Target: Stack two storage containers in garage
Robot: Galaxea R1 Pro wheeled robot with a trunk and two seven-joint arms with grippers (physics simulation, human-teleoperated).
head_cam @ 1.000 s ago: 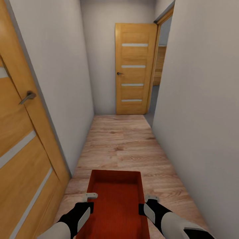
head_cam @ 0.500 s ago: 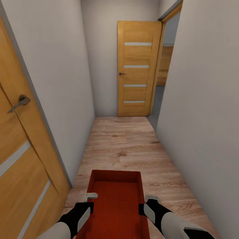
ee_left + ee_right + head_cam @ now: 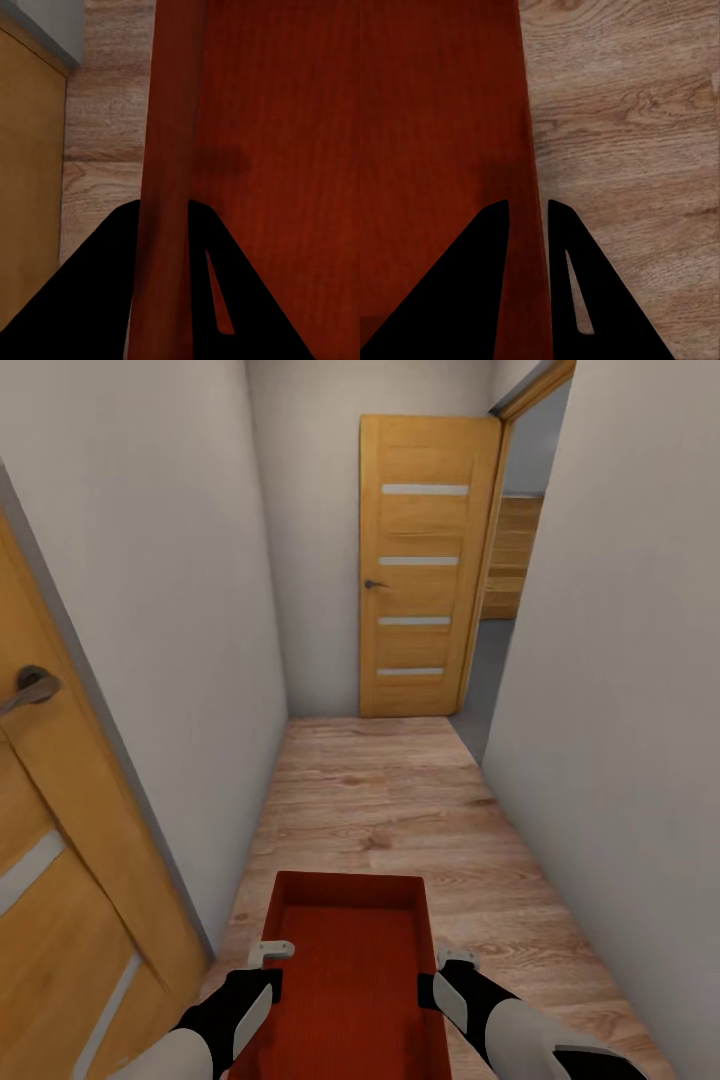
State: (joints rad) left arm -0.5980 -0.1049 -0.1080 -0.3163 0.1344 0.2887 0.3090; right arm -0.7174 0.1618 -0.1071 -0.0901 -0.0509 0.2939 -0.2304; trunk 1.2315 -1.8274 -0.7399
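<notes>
Long shallow red storage container (image 3: 350, 970) is carried over the wood-plank floor (image 3: 400, 810) of a narrow white-walled hallway. Left gripper (image 3: 270, 952) is clamped on its left wall, right gripper (image 3: 455, 960) clamped on its right wall. Wooden door (image 3: 425, 565) stands open at hallway's far end, another wooden door (image 3: 50, 880) close at left.

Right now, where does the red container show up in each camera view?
Head view: red container, bottom centre, between both arms.
Left wrist view: its wall runs between the left gripper fingers.
Right wrist view: its wall sits between the right gripper fingers.
Shared landmark: wood-plank floor.
</notes>
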